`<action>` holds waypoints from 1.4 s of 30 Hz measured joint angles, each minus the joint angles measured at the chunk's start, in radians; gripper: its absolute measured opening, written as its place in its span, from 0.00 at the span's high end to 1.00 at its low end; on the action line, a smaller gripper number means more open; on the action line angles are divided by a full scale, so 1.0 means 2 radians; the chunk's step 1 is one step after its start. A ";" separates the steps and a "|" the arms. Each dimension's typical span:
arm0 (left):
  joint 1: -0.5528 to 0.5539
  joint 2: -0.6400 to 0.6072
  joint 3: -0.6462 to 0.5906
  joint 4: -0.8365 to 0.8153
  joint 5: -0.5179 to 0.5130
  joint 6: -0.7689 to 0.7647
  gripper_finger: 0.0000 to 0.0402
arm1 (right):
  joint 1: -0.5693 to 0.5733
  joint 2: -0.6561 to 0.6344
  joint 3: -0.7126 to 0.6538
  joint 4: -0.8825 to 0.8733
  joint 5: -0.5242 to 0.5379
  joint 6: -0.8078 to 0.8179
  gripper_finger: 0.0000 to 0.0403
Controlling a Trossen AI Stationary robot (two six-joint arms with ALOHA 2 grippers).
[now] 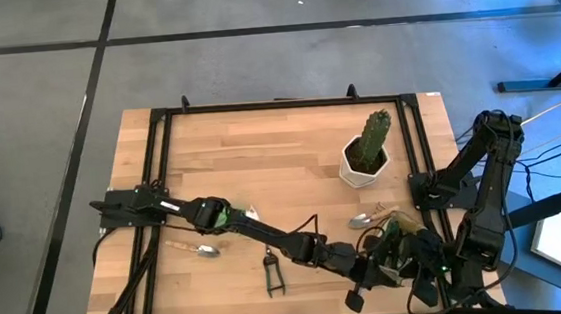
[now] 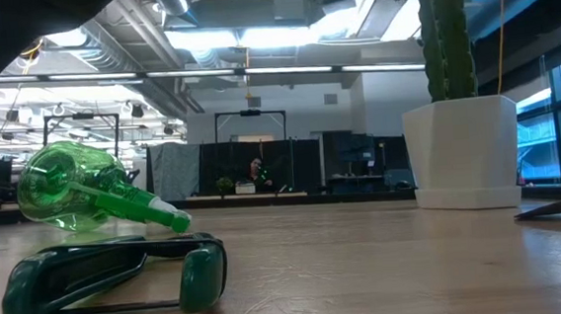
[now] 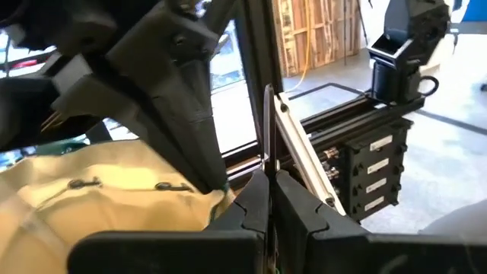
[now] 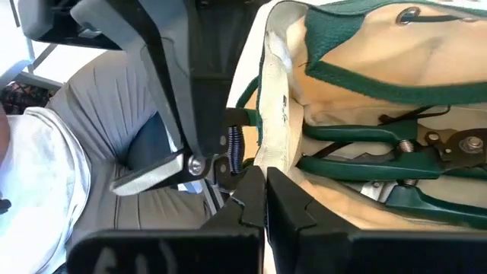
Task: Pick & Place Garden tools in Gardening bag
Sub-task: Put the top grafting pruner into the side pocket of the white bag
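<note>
The table [image 1: 261, 159] is pale wood, smooth and matt, framed in black metal. The gardening bag [image 4: 396, 46] is khaki woven cloth with green trim and metal snaps. The shears [image 4: 411, 152] inside it have glossy green plastic handles. The spray bottle [image 2: 75, 186] is clear green plastic; the pot [image 2: 463, 154] looks smooth, matt white.

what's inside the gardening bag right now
The right wrist view looks into the gardening bag: pruning shears with green handles lie inside on the pale lining. Anything deeper or under them is covered. Both grippers, left and right, are shut at the bag.
</note>
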 joint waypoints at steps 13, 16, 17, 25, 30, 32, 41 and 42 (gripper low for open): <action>0.009 0.025 0.002 0.021 0.016 -0.026 0.99 | 0.014 0.001 -0.001 -0.009 0.011 0.023 1.00; 0.009 0.025 0.002 0.018 0.014 -0.024 0.99 | 0.014 0.001 -0.001 -0.009 0.009 0.023 1.00; 0.010 0.025 0.002 0.017 0.013 -0.024 0.99 | 0.014 0.001 -0.001 -0.009 0.009 0.023 1.00; 0.015 0.020 0.000 0.001 0.013 -0.024 0.94 | 0.014 0.001 -0.001 -0.021 0.004 0.023 1.00; 0.009 0.013 -0.005 -0.043 0.003 0.005 0.81 | 0.014 -0.001 0.000 -0.003 -0.004 0.016 0.99; 0.010 0.005 -0.005 -0.045 0.001 0.007 0.75 | 0.014 -0.002 0.001 0.013 -0.004 0.011 0.97; 0.010 0.000 -0.003 -0.046 -0.015 0.000 0.54 | 0.007 -0.002 0.001 0.021 0.014 -0.016 0.83; 0.010 0.000 -0.003 -0.048 -0.016 0.000 0.53 | 0.007 -0.001 0.001 0.021 0.015 -0.017 0.82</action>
